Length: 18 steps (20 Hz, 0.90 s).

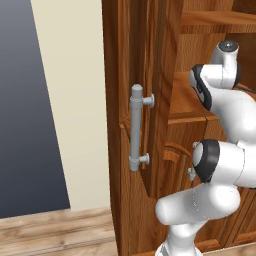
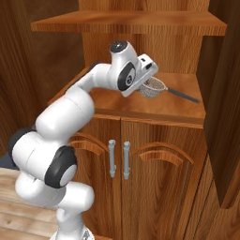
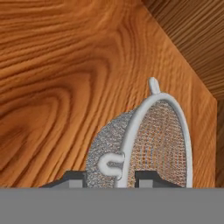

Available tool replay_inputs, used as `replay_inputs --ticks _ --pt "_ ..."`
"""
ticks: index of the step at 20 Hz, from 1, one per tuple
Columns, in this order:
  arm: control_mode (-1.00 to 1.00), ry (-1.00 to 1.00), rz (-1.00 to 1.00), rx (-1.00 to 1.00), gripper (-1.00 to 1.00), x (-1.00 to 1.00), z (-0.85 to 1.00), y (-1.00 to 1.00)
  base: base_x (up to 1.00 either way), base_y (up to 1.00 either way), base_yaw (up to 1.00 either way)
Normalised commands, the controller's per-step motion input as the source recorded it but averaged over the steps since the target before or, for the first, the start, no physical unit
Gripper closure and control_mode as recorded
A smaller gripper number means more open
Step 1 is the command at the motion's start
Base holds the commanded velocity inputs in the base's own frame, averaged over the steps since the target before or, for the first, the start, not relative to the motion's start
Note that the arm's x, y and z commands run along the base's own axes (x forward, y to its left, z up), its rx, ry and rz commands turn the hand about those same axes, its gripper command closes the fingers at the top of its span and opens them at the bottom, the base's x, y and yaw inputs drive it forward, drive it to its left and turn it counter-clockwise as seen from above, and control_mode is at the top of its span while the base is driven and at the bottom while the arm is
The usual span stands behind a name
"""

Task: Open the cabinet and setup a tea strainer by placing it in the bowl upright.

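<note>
Left base: cabinet door stood open. Right base: strainer sat on the shelf, right at the gripper – handle pointing away. Hand cam: fingers open, the strainer's rim btwn them.

The cabinet before me is reddish-brown wood with flowing darker grain, swirling in broad loops across the shelf under my hand. Its bar handles are plain grey. The tea strainer is silver: fine wire mesh, pale smooth rim, with a thin dark handle. My arm is glossy white with dark joints. The wall beside is cream, then slate blue-grey.
</note>
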Motion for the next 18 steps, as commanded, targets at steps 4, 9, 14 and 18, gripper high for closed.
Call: replay_inputs --ticks 4,9,14,18 --pt "-1.0 -0.01 -0.05 -0.21 1.0 -0.21 0.0 0.56 0.0 0.0 0.0" --pt "-1.0 0.0 -0.02 -0.16 1.0 -0.55 0.0 0.13 0.0 0.0 0.0" --pt "-1.0 0.0 0.0 0.01 1.0 -0.88 0.02 0.01 0.0 0.0 0.0" --pt "-1.0 0.0 -0.03 0.08 1.0 -1.0 0.12 0.23 0.0 0.0 0.0"
